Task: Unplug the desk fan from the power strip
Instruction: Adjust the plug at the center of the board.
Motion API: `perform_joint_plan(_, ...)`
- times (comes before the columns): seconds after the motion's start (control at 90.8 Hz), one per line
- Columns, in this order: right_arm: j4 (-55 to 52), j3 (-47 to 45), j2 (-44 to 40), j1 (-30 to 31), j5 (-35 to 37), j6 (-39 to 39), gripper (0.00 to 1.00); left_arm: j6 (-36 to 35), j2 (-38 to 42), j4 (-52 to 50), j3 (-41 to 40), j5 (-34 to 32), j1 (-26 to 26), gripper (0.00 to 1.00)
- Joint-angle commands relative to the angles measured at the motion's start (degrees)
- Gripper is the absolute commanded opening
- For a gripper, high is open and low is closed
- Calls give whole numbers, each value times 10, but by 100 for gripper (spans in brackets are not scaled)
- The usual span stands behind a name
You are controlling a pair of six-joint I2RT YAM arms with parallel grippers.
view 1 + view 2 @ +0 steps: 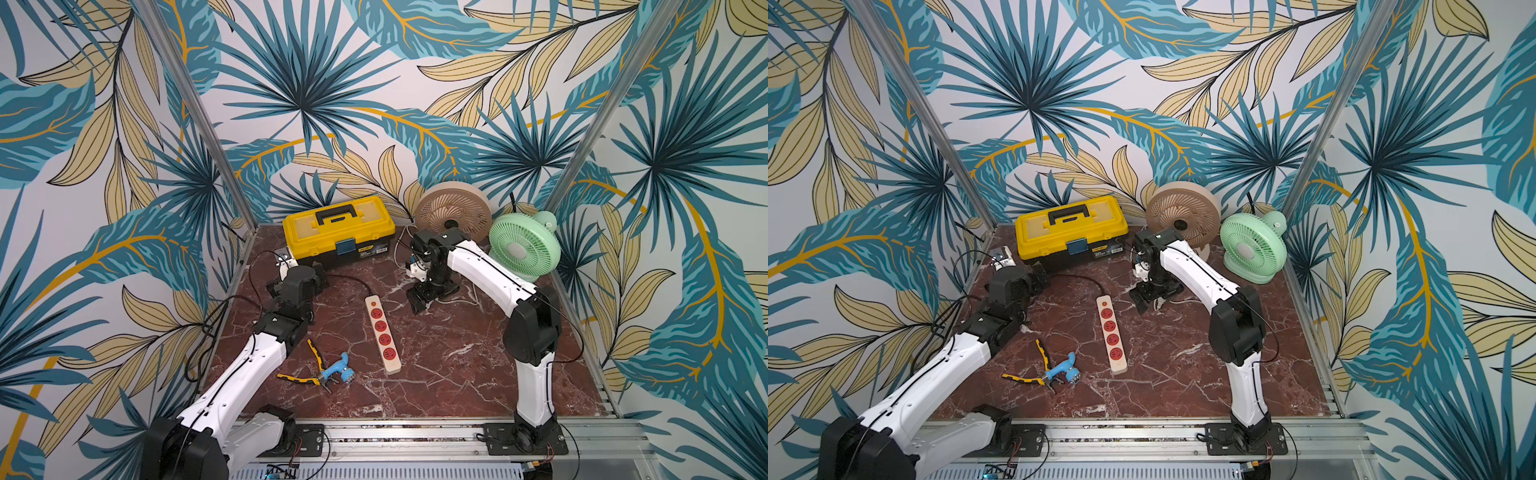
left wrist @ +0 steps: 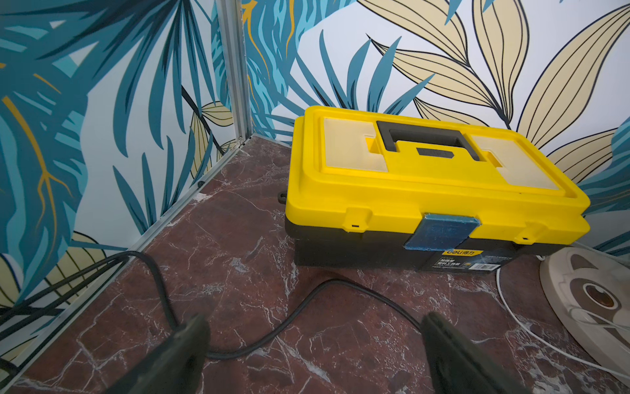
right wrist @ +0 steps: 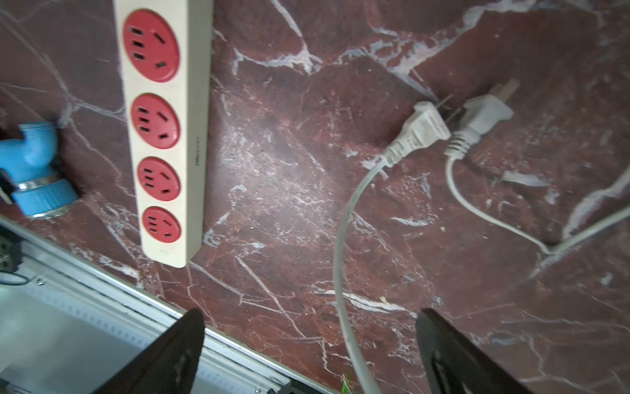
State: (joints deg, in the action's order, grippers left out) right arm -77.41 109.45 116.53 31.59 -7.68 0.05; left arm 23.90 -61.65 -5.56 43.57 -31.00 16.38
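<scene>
Right wrist view: power strip (image 3: 163,136), cream bar, four red sockets, all empty. Two white plugs (image 3: 424,128) (image 3: 484,114) lie loose on the marble table (image 3: 272,177), blades bare, well apart from the strip; which one belongs to the desk fan cannot be told. Right gripper (image 3: 310,319): jaws spread wide, nothing held, with the grey cord (image 3: 344,238) of one plug passing under the gap between them. Left gripper (image 2: 315,320): jaws likewise spread, empty, facing the yellow toolbox (image 2: 433,191). Judgement: the unplugging looks complete, and the step in hand is clearing away. Done well, the right arm rises straight off the table so that no finger snags the cord and drags a plug, and the strip is left undisturbed. Position, in both top views: strip (image 1: 382,334) at centre frame, a little below the middle, flat on the table, sockets facing up. Long axis: near vertical in frame, leaning from upper left to lower right. The orange-red button end is uppermost, where a black cable (image 1: 353,279) leaves toward the upper left; the blank end points at the lower edge, with pliers (image 1: 314,354) and a blue fitting (image 1: 338,368) to its left.
</scene>
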Motion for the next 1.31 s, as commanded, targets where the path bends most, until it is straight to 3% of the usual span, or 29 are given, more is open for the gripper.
perform_joint_plan(0.0, 48, -22, -22, 0, -80, -16, 72, 3, 12, 15, -8, 4, -5, 100)
perform_joint_plan(0.077, 31, -7, -3, -1, -94, -18, 46, 1, 12, 15, -7, 3, -5, 100)
perform_joint_plan(0.22, -1, 34, 27, -1, -78, -12, 21, 0, 14, 17, -8, 2, -5, 100)
perform_joint_plan(0.253, -6, 40, 28, -1, -74, -11, 28, -1, 14, 17, -8, 0, -5, 100)
perform_joint_plan(0.308, -10, 48, 28, -1, -64, -10, 54, 0, 14, 16, -8, -1, -6, 100)
perform_joint_plan(0.441, -10, 48, 16, -1, -58, -9, 71, 0, 14, 19, -11, 0, -6, 100)
perform_joint_plan(0.463, -10, 48, 14, -1, -56, -8, 77, 0, 14, 19, -12, 1, -6, 100)
perform_joint_plan(0.485, -9, 46, 12, -1, -53, -7, 94, 0, 14, 19, -12, 1, -6, 100)
perform_joint_plan(0.507, -9, 46, 11, -1, -52, -7, 98, 0, 14, 20, -12, 1, -6, 100)
perform_joint_plan(0.771, -3, 32, -7, -1, -55, -7, 100, 1, 21, 18, -15, -1, -7, 100)
perform_joint_plan(0.892, 33, 2, -48, -1, -154, -27, 100, 1, 22, 17, -16, -3, -7, 100)
perform_joint_plan(1.047, 59, -29, -95, -8, -213, -34, 99, 10, 30, 13, -16, 6, -7, 100)
perform_joint_plan(1.3, 103, -77, -142, -30, -269, -13, 100, 41, 82, 43, -44, 109, -8, 100)
